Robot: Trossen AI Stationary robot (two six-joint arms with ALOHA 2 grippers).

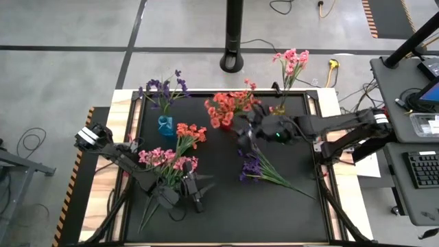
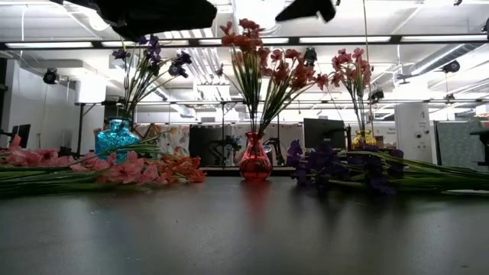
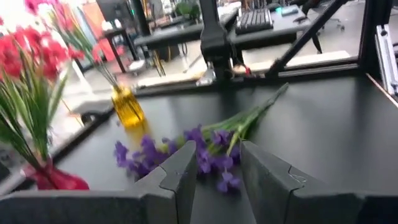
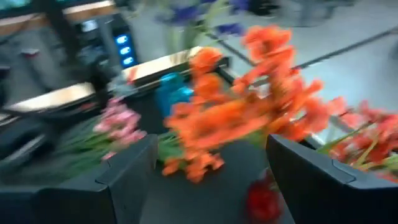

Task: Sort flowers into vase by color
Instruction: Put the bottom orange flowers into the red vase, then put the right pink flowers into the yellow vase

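The right end effector (image 1: 245, 132) hovers above the black table (image 1: 288, 206), just beside the red glass vase (image 1: 225, 124) that holds a bunch of coral-red artificial flowers (image 1: 230, 106). In the right wrist view its two dark fingers (image 4: 127, 180) stand wide apart with nothing between them — the coral blossoms sit just ahead of the gap.

The left end effector (image 1: 193, 192) sits low near the table's front left, its fingers (image 3: 180, 180) only a little apart; nothing is held between them in its wrist view. Next to it lie a pink-blossomed sprig (image 1: 164, 160) and a loose coral-red sprig (image 1: 190, 134), both flat on the table.

A purple-blossomed sprig (image 1: 264, 170) with long green stems lies flat on the table in front of the right end effector, well apart from the left one.

At the back left, a blue glass vase (image 1: 165, 125) holds purple flowers (image 1: 163, 88); at the back right, a yellow glass vase (image 2: 364, 139) holds pink flowers (image 1: 291, 60) — all three vases stand upright.
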